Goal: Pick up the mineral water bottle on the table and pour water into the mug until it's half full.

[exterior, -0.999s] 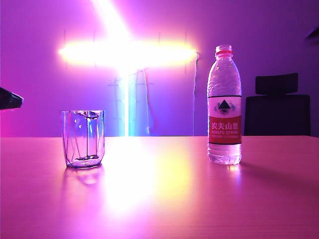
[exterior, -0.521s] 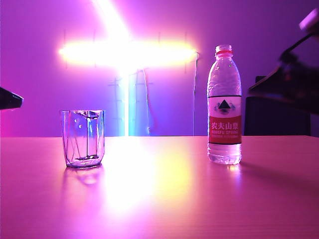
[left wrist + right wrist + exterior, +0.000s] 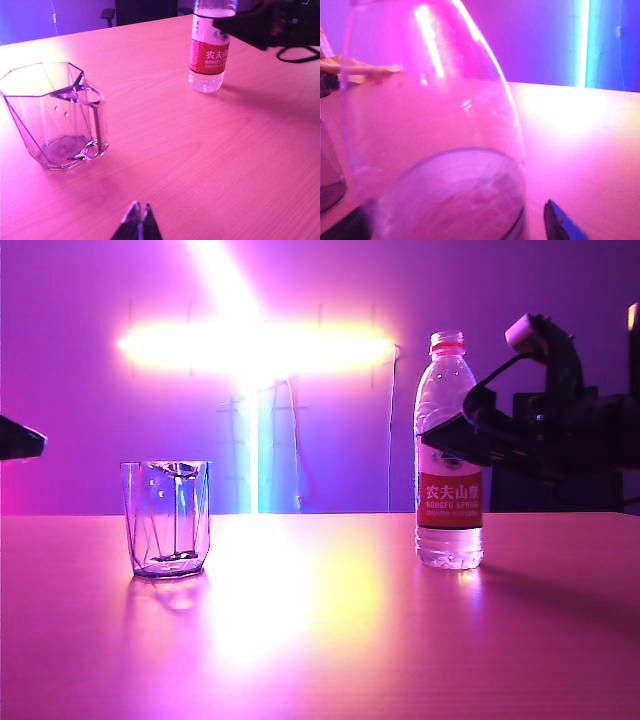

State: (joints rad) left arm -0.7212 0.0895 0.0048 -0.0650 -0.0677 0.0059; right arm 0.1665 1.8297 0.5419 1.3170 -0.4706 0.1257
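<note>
Mineral water bottle (image 3: 450, 455) stood upright on the tabletop (image 3: 320, 640), long axis vertical, well right of the mug (image 3: 167, 518). Right hand (image 3: 450, 440) was level with the label, fingers apart astride the bottle, not clamped. Left hand (image 3: 137, 222) was fingers together, parked far off. Only the right wrist view showed the bottle filling the gap.

R gripper (image 3: 440, 445) open, mineral water bottle (image 3: 449, 455) between fingers, blocks fwd path. L gripper (image 3: 137, 220) shut; bare table (image 3: 200, 165) ahead, mug (image 3: 55, 115) off to side.
</note>
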